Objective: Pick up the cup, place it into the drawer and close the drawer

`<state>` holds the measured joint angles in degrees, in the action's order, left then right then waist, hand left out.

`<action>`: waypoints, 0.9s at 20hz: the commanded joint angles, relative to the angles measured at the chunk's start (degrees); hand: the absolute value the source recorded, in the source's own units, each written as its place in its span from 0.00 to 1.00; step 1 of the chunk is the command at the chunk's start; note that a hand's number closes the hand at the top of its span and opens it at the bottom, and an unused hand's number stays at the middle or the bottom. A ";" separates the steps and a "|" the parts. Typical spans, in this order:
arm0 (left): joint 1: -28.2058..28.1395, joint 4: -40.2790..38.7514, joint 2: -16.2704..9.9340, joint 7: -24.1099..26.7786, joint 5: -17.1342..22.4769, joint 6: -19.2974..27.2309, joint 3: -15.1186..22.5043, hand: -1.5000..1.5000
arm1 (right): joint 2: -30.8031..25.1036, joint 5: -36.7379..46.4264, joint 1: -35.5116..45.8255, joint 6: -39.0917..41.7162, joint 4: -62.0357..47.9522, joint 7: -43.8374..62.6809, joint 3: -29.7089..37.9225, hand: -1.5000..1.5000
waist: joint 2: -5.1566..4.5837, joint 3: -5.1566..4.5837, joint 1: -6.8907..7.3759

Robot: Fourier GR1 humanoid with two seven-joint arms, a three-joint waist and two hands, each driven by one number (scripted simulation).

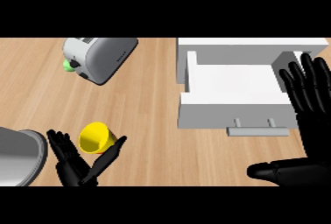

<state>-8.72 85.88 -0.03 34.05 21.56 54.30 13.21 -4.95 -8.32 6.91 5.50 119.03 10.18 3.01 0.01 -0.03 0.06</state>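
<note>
— Left hand (pixel 76 162), near edge: holding anything?
— No; fingers apart, straight, either side of the cup (pixel 97 138), a plain yellow one upright on the surface (pixel 149 109).
— Drawer (pixel 236 89)?
— Far right, pulled out, nothing inside. Right hand (pixel 307 127) spread flat beside it.
— Writing?
— None readable.

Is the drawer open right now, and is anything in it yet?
Open and empty: the drawer is pulled out, its white floor bare. The yellow cup sits on the counter at the left hand.
</note>
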 commanded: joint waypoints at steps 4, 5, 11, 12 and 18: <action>1.55 -10.00 0.03 13.94 11.35 -4.75 -2.90 0.00 | -0.71 -0.45 2.68 0.61 -3.70 -1.39 1.36 0.00 | -0.03 -0.01 0.05; 4.50 -12.40 0.03 15.92 13.64 0.07 0.61 0.00 | -1.13 -1.31 0.34 1.41 -0.09 1.12 0.56 0.00 | -0.01 -0.01 -0.15; 1.95 -15.75 0.03 18.21 14.27 -9.83 -7.17 0.00 | 2.99 4.70 -3.25 -0.73 0.49 -2.91 -5.27 0.00 | -0.01 0.01 -0.02; 2.90 -16.29 0.03 17.99 16.05 -6.85 -4.48 0.00 | -0.17 -0.40 -3.20 2.11 0.10 -1.87 -0.09 0.00 | -0.01 0.02 -0.09; 6.98 -22.93 0.03 18.91 16.47 -12.66 -9.51 0.00 | 1.10 1.96 0.57 -0.60 0.32 1.83 -2.88 0.00 | -0.01 0.01 -0.10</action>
<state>-5.36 68.15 -0.01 52.49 37.73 45.58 7.68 -4.48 -7.33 7.92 5.52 117.88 10.60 1.78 0.00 -0.01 0.05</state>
